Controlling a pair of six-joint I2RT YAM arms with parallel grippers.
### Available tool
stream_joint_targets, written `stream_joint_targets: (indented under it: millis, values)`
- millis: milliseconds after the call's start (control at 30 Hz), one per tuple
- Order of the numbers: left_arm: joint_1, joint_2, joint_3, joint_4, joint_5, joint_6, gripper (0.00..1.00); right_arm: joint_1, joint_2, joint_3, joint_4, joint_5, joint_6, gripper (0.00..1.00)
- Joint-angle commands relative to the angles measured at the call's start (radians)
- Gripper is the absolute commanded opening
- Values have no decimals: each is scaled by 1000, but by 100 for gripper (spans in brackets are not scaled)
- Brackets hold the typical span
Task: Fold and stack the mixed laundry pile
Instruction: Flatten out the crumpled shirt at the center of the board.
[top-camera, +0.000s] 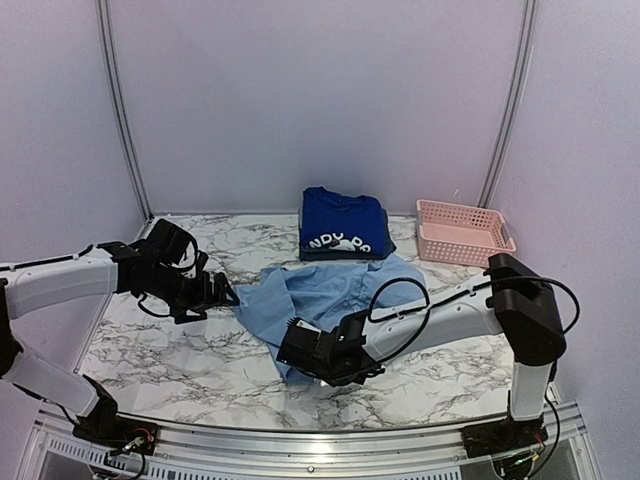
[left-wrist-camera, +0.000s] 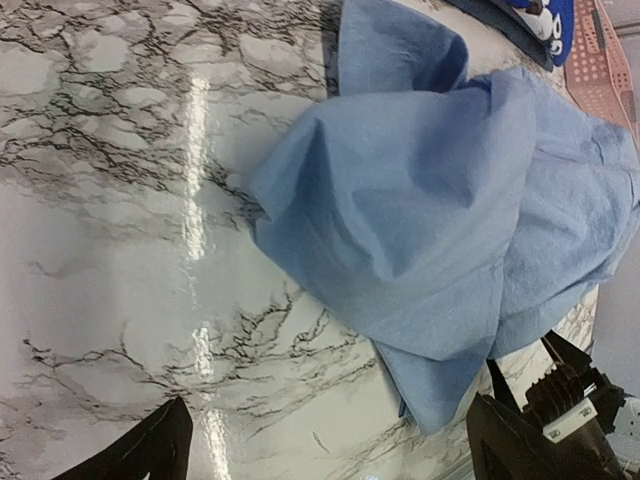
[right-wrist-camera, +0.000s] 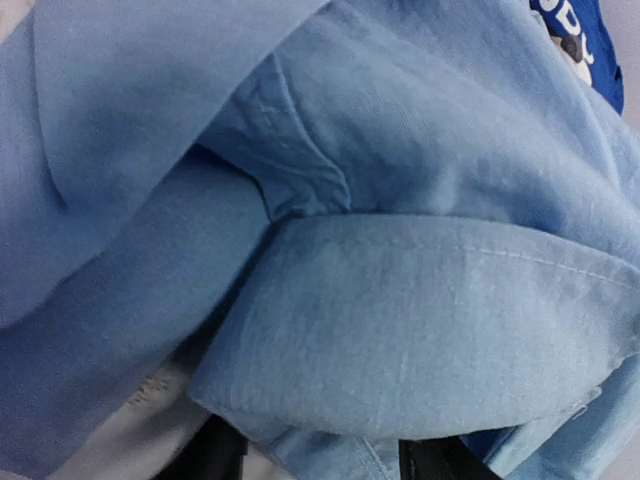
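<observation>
The overhead camera sits above and behind the arm bases, facing forward and down across the whole marble tabletop (top-camera: 170, 350) to the back wall. The left wrist camera rides low behind the left hand (left-wrist-camera: 330, 455), rolled sideways, looking across bare tabletop at the light-blue shirt (left-wrist-camera: 430, 230) nearby, with the pink basket (left-wrist-camera: 600, 70) in its top right corner. The right wrist camera is pressed close to that shirt, which fills its frame; the royal-blue T-shirt (right-wrist-camera: 590, 50) shows in one corner. All three views share the shirt and T-shirt

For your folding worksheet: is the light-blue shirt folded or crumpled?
Crumpled: the light-blue shirt lies bunched in loose, uneven folds on the table.
</observation>
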Motion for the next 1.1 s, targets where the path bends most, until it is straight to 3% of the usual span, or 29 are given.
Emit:
stream_joint_targets:
  millis: [0,100,267,400,567,867,900,933,967,1067]
  values:
    - [-90,-33,-35,49,-56,10,99,6,-38,76,-73,141,27,27]
    - [-164,-32,-64,143,-113,-29,99,1,-119,112,-67,131,-10,1]
    - [-220,41,-107,342,-134,-100,99,-43,-251,190,-93,86,-48,0]
    - [-308,137,-70,418,-138,-86,99,-106,-345,248,-130,28,-59,0]
    - [-414,148,-95,582,-198,-62,99,-170,-382,324,-179,-9,-84,0]
    - [-479,373,24,579,-317,-150,99,-215,-378,415,-228,-39,-108,0]
    - [-478,391,35,578,-331,-158,95,-217,-379,431,-233,-35,-112,0]
    - [-475,404,45,577,-334,-158,81,-218,-380,447,-240,-31,-119,0]
    - [-468,407,55,566,-334,-151,59,-219,-380,471,-252,-22,-127,0]
    - [-444,324,52,507,-379,-132,9,-221,-388,543,-285,-10,-152,0]
